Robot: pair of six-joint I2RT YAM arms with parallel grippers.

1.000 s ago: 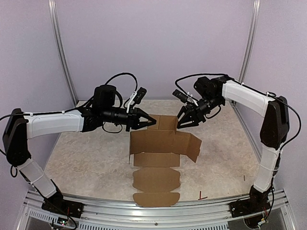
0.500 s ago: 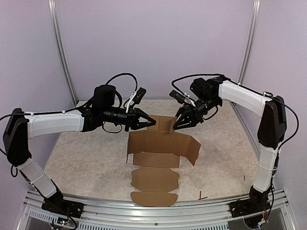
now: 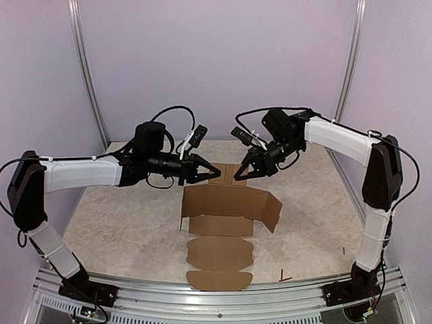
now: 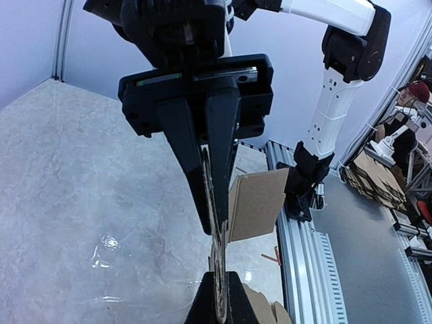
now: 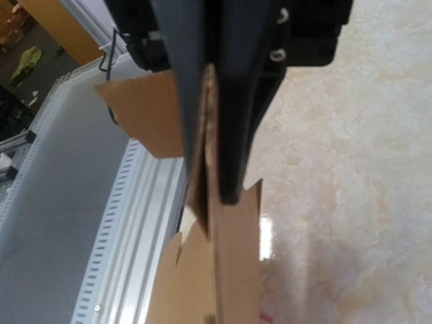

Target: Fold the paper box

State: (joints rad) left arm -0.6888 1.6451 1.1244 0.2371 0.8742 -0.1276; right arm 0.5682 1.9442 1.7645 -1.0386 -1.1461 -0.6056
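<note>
Top external view is showing the paper box (image 3: pixel 226 202) lying partly unfolded at the middle of the table (image 3: pixel 121 223). Its rounded flaps are stretching flat toward the arm bases, while its far portion is standing up and its right side panel is tilting upward. Both arms are reaching in toward the far edge of the sheet. The left gripper (image 3: pixel 211 171) is pinching that far edge from the left, and its wrist camera is showing thin cardboard sandwiched edge-on between the closed fingers. The right gripper (image 3: pixel 237 177) is meeting the same edge just beside it, and its own camera is showing brown card clamped tight between the dark fingers, so both are gripping the box.

Judging by this, the step in hand is raising and shaping the rear wall, with most of the folding not yet done: the near flaps are lying flat and no closed box shape is forming. The next move is likely calling for the two grippers to be working together, bending the held panel along its crease without tearing it or dragging the whole sheet across the table.
</note>
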